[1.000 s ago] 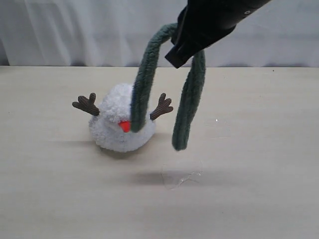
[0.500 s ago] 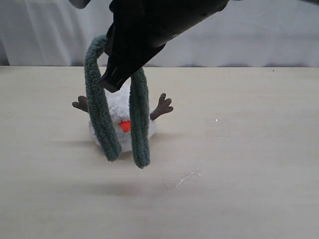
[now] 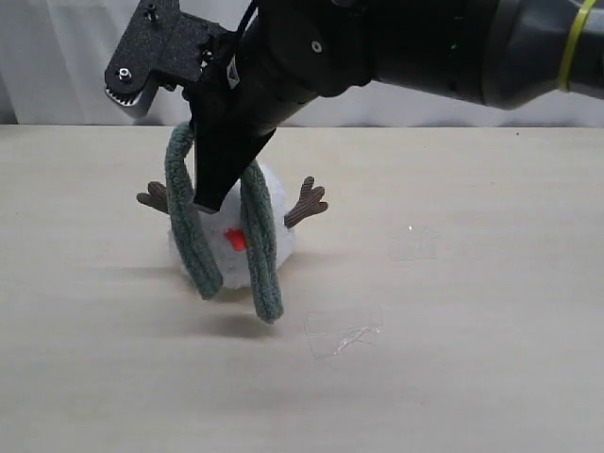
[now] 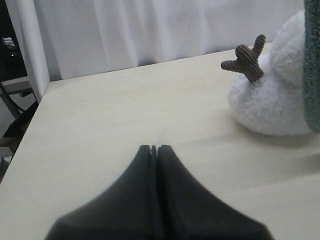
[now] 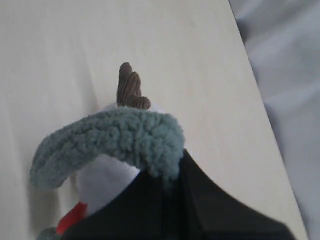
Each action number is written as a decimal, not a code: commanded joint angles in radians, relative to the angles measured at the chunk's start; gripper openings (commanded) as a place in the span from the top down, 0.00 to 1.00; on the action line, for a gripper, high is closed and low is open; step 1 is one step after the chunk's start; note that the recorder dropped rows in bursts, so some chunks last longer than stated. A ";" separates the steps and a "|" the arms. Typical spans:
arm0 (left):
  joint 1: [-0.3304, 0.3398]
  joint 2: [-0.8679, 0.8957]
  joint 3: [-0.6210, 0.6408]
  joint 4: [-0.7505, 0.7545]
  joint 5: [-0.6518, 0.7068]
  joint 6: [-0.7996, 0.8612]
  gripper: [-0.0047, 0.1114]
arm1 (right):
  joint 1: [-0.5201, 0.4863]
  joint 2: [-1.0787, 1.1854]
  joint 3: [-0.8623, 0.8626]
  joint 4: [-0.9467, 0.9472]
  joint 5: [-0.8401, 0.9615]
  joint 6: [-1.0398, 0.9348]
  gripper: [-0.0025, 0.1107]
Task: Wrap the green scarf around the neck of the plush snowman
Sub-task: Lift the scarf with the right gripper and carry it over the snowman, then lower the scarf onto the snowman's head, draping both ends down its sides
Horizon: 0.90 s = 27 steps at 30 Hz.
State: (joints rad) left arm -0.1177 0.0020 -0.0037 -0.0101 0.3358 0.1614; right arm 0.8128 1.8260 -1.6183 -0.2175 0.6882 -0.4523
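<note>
The plush snowman (image 3: 223,257) sits on the table, a white fluffy ball with an orange nose (image 3: 235,240) and brown twig arms (image 3: 307,200). My right gripper (image 3: 209,195) reaches across from the right and hovers just above it, shut on the middle of the green scarf (image 3: 260,247). Both scarf ends hang down over the snowman's front, one on each side of the nose. In the right wrist view the scarf (image 5: 120,137) arches over the snowman (image 5: 102,180) from my right gripper (image 5: 172,170). My left gripper (image 4: 154,148) is shut on nothing, well above the table, away from the snowman (image 4: 270,100).
A scrap of clear film (image 3: 344,335) lies on the pale wooden table (image 3: 472,283) in front and to the right of the snowman. A white curtain (image 3: 75,57) hangs behind the table's far edge.
My right gripper has carried the scarf leftward and down, from right of the snowman to directly above it. Both hanging ends now drape over the snowman's front.
</note>
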 commanded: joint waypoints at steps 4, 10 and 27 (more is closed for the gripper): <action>0.003 -0.002 0.004 0.001 -0.013 -0.001 0.96 | 0.002 0.017 -0.010 -0.114 -0.215 -0.004 0.94; 0.003 -0.002 0.004 0.001 -0.013 -0.001 0.96 | 0.002 0.091 -0.010 -0.263 -0.186 -0.007 0.94; 0.003 -0.002 0.004 0.001 -0.013 -0.001 0.96 | -0.072 0.137 -0.010 -0.560 -0.031 0.213 0.94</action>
State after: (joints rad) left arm -0.1177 0.0020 -0.0037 -0.0101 0.3358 0.1614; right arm 0.7711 1.9659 -1.6245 -0.8534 0.6692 -0.2489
